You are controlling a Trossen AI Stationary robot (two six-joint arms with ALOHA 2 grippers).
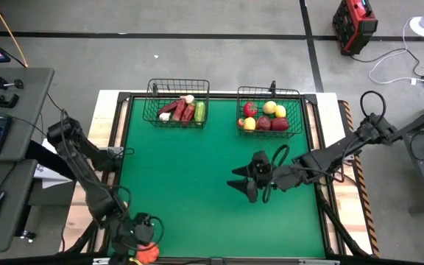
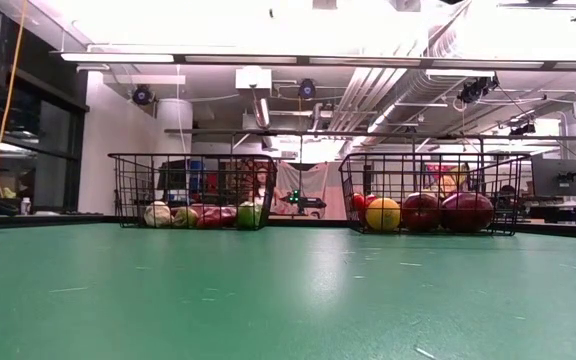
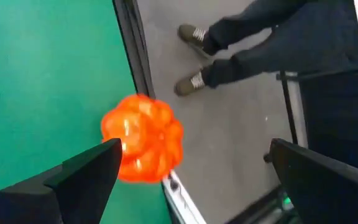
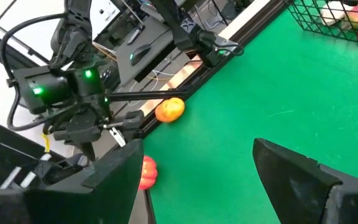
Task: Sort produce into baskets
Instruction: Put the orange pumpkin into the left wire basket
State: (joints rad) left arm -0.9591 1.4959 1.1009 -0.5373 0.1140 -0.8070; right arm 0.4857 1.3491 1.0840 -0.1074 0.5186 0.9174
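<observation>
Two black wire baskets stand at the table's far edge. The left basket (image 1: 177,103) holds red, white and green produce, and the right basket (image 1: 269,110) holds red and yellow pieces. An orange-red pumpkin-like piece (image 3: 143,138) lies at the table's near left corner, by the edge rail. My left gripper (image 3: 197,177) hangs open well above it. Another orange piece (image 4: 169,109) lies by the table's left edge. My right gripper (image 1: 243,184) is open over the table's right half, with nothing between its fingers.
A person's legs and shoes (image 3: 194,81) stand on the floor beside the near left corner. The dark frame rail (image 3: 132,56) runs along the green mat's edge. The mat (image 1: 197,177) between the baskets and the near edge is bare.
</observation>
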